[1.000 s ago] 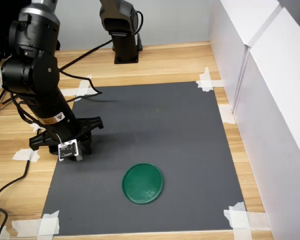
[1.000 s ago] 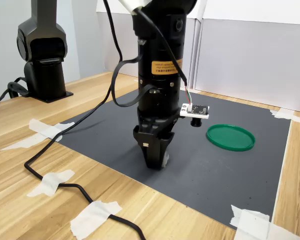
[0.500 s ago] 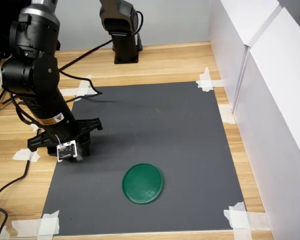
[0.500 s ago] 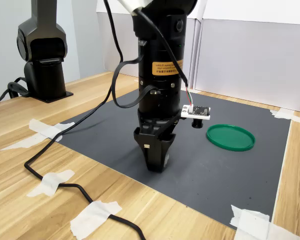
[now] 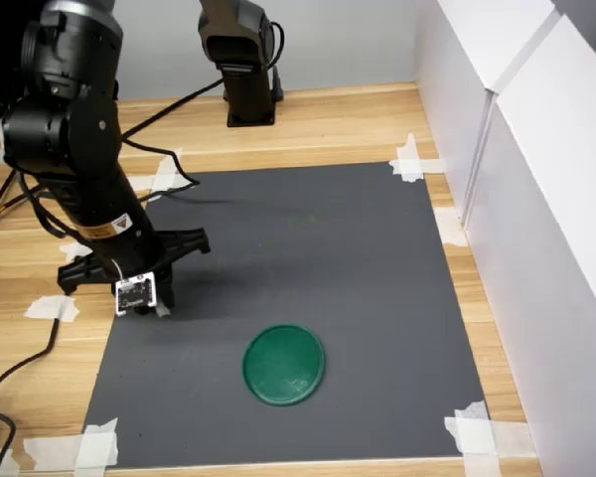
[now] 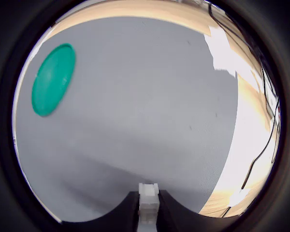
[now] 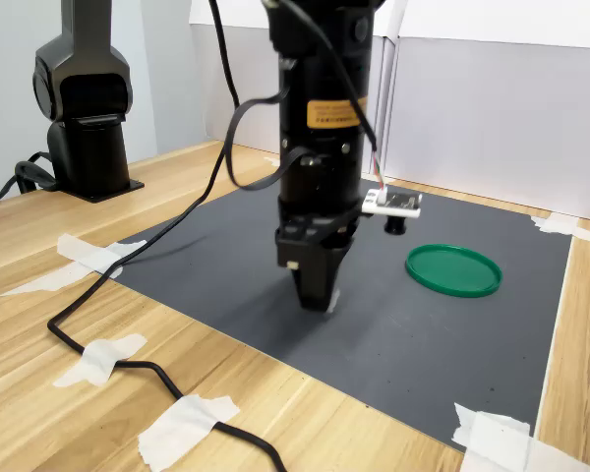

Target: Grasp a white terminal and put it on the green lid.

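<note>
- White plastic, a tiny rectangular block: the white terminal [image 6: 148,195] sits pinched between the two dark fingertips of the black gripper [image 6: 148,212] in the wrist view, the jaws drawn in to the block's width and nothing else in them.
- In both exterior views the gripper [image 7: 316,295] points straight down over the dark grey mat [image 5: 308,258], near the mat's edge at the first exterior view's left; a pale sliver at its tip [image 5: 160,310] looks like the terminal. Whether the tip is off the mat I cannot tell for sure, though a gap seems to show in the second exterior view.
- The flat round dark green plastic lid [image 5: 284,365] lies bare on the mat, well apart from the gripper, towards the first exterior view's lower right.
- My judgement: the carry across to the lid is the step in hand.
- Risks: the block is held only by a small part of itself, so a jerky move could twist or drop it. Letting go too high could make so light a piece bounce off the lid's smooth face and over its thin rim. Coming down off-centre could set it on the rim, tilted.
</note>
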Robot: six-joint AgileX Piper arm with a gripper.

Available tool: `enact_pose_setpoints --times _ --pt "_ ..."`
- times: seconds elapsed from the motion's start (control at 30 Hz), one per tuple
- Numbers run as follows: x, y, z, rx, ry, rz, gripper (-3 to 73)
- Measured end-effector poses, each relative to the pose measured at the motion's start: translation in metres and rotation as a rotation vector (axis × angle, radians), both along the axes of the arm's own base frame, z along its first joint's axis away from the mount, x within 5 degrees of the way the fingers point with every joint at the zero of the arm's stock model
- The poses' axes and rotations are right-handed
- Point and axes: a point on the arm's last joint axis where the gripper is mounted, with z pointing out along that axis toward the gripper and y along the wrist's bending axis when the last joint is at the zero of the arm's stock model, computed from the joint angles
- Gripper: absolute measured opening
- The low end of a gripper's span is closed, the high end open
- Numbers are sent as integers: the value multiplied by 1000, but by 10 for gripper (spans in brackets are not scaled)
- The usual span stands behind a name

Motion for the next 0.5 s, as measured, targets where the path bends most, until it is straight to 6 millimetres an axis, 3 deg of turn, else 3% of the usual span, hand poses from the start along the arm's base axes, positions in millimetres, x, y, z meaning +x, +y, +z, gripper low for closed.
enact_pose_setpoints --times 0.3,0.5 --pt "14 83 28 59 -51 126 93" --pt "21 111 18 91 -73 122 93"
